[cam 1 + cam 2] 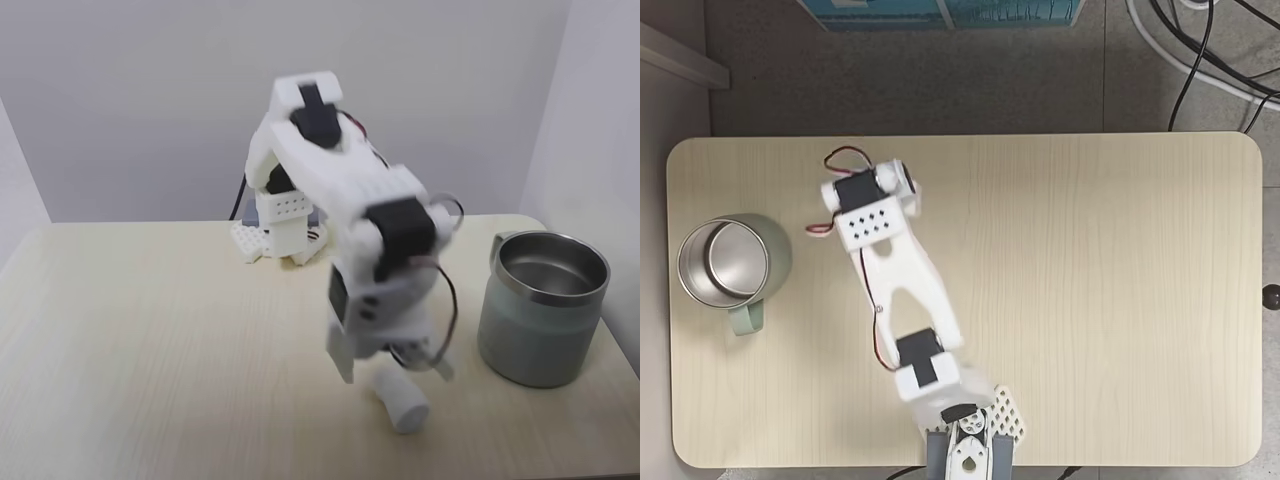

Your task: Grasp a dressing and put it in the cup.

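In a fixed view from the front, the dressing (402, 400) is a small white roll, tilted, low over the table's front. Its upper end reaches up between the fingers of my white gripper (390, 372), which points down right over it. Blur hides whether the jaws press on it, and whether it rests on the table. The grey-green cup (545, 305) with its steel inside stands upright to the right, a hand's width away. In the fixed view from above, the gripper (880, 190) sits right of the cup (732, 262), and the roll cannot be told from the white gripper.
The arm's base (970, 450) is clamped at the table's near edge in the view from above. The light wooden table (1090, 280) has free room on its right half there. The cup's handle (746, 320) points toward the base side. Cables lie on the floor beyond the table.
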